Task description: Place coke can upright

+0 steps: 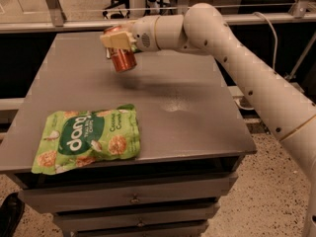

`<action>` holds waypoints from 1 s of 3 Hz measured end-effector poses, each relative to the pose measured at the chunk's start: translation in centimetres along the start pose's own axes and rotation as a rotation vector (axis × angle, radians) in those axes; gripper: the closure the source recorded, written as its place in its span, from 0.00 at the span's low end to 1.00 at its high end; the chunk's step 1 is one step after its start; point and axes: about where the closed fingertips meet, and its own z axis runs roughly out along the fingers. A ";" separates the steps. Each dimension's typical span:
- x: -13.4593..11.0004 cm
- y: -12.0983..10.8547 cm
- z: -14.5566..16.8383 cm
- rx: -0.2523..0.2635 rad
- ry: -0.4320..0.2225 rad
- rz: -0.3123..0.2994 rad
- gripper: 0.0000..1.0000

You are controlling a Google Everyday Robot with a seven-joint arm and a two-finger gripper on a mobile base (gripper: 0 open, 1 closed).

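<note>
The coke can (122, 57) is a small red-orange can. It is held in my gripper (116, 42) near the back middle of the grey table (187, 107), above the surface. It hangs almost upright, slightly tilted. The gripper's pale fingers (114, 39) are shut around the upper part of the can. My white arm (232, 53) reaches in from the right. The can's shadow lies on the table just below and to the right of it.
A large green snack bag (88, 139) lies flat at the table's front left. The table stands on drawers (133, 199). A rail and glass partition (74, 26) run behind the table. A dark object (10, 216) sits on the floor at lower left.
</note>
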 end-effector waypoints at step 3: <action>2.4 0.4 -2.6 -0.098 -0.139 -0.162 1.00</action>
